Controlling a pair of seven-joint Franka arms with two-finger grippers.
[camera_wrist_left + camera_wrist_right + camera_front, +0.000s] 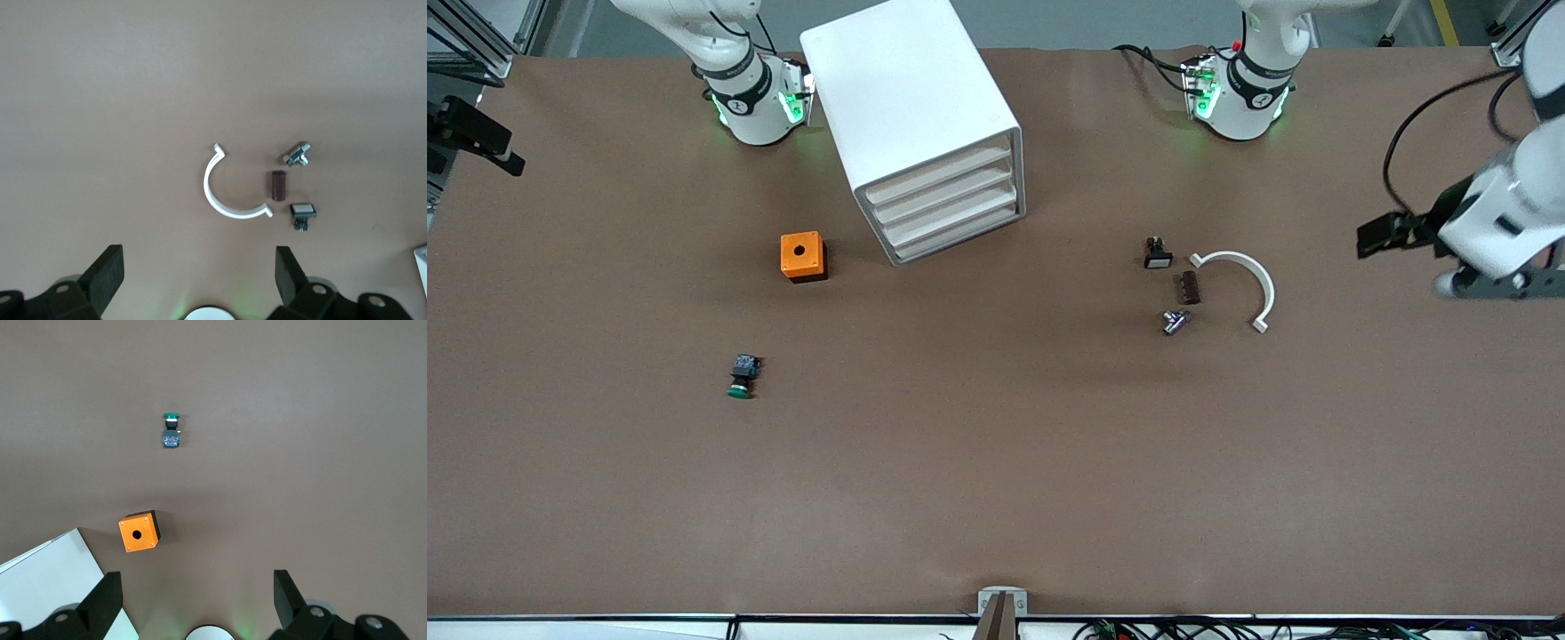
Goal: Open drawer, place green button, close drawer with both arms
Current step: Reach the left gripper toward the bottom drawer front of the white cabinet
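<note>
Brown tabletop (996,462), bearing:
- Orange cube (803,256) with a hole in its top face, toward the right arm's end.
- Toward the left arm's end, a close cluster: black switch with white face (1158,255); small dark brown cylinder (1189,288); small metal fitting (1175,322), nearest the front camera; white half-ring clamp (1240,284) beside them.

Both arms are raised above the table, left gripper (199,280) and right gripper (197,600) spread wide, empty.
</note>
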